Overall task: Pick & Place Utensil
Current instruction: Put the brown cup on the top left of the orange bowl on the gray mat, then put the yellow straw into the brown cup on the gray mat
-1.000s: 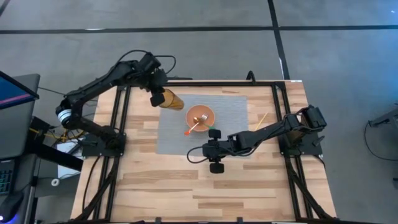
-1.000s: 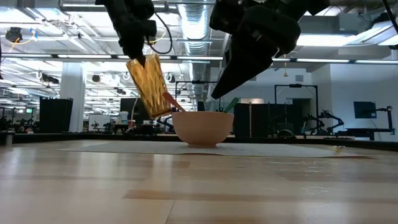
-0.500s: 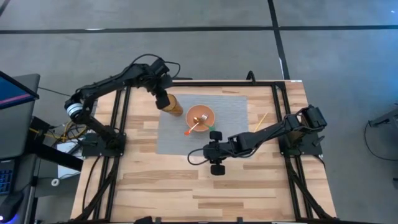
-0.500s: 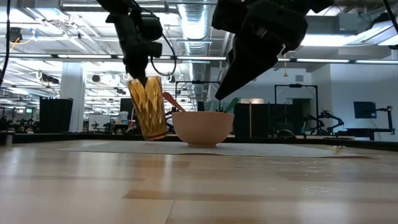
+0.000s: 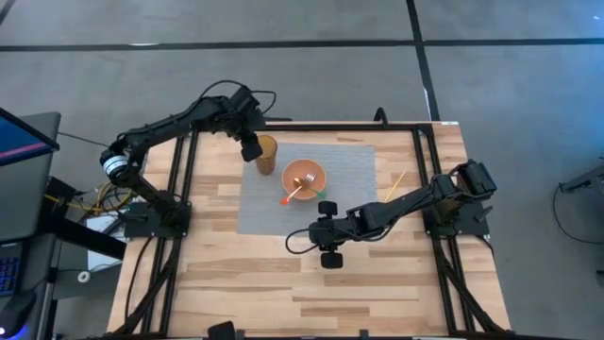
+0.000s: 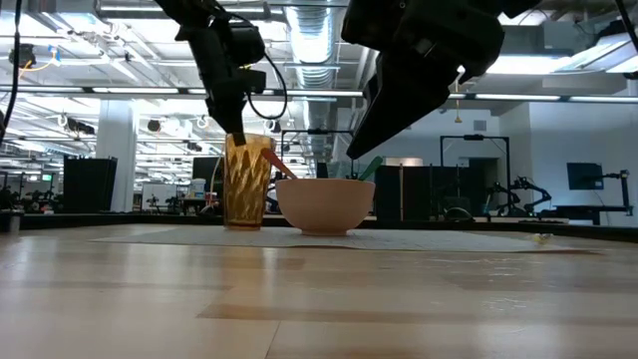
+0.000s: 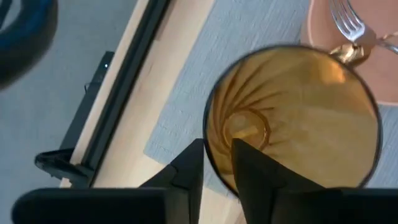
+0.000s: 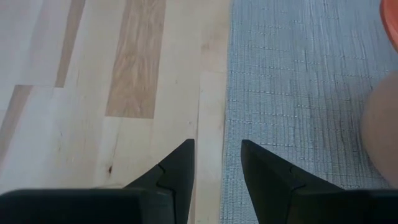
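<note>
We see the fork lying in the bowl, handle over its rim | light, stiff, slick: we would pinch the handle | left gripper jaws clamped on the glass wall beside the bowl | right gripper jaws apart, holding nothing, near the bowl above the counter

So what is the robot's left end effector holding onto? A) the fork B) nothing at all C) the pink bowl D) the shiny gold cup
D: the left end effector pinches the rim of the gold cup, which stands upright on the grey mat beside the pink bowl.
</note>
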### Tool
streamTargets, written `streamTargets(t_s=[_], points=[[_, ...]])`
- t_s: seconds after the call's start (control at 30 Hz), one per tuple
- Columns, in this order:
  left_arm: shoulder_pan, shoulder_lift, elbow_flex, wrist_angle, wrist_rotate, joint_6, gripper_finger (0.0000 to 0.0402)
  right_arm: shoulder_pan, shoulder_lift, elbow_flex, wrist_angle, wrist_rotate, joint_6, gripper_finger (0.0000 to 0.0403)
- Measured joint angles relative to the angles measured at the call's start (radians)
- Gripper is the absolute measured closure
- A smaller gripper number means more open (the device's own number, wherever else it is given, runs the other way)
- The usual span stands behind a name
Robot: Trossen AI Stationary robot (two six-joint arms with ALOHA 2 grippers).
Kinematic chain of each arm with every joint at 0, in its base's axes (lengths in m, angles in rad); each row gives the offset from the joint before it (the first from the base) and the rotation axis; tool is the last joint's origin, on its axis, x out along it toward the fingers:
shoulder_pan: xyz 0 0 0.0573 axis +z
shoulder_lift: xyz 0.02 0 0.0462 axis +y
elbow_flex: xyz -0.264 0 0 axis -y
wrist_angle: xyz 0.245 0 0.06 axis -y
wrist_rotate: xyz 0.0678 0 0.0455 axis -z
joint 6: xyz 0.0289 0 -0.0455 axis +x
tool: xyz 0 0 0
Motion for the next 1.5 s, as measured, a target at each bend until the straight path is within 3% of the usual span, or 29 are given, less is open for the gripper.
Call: streamTargets(t_s=[0.33, 0.53, 0.7, 0.8, 1.03, 1.17, 1.37, 1.5], points=[[-0.031, -0.061, 0.000, 0.011, -0.094, 0.028, 0.0284, 0.000, 0.000, 0.000, 0.000, 0.000, 0.003, 0.0278], [-0.123, -0.221, 0.001, 0.015, -0.097, 0.004, 0.0275, -0.002, 0.000, 0.000, 0.000, 0.001, 0.001, 0.0278], [-0.239, -0.384, -0.014, 0.041, -0.094, -0.123, 0.0275, 0.009, -0.029, 0.025, -0.031, 0.000, 0.000, 0.0278], [-0.312, -0.482, -0.090, 0.108, -0.070, -0.192, 0.0275, 0.034, -0.068, 0.086, -0.112, 0.001, -0.020, 0.0278], [-0.498, -0.660, -0.406, 0.384, 0.056, -0.222, 0.0275, 0.085, -0.181, 0.141, -0.422, 0.025, -0.085, 0.0279], [-0.577, -0.702, -0.565, 0.544, 0.057, -0.246, 0.0275, 0.100, -0.248, 0.125, -0.590, 0.029, 0.019, 0.0289], [-0.617, -0.707, -0.697, 0.682, 0.057, -0.246, 0.0275, 0.087, -0.396, -0.129, -0.779, 0.017, 0.385, 0.0309], [-0.616, -0.707, -0.715, 0.686, 0.056, -0.246, 0.0275, 0.072, -0.491, -0.250, -0.728, -0.030, 0.575, 0.0318]])
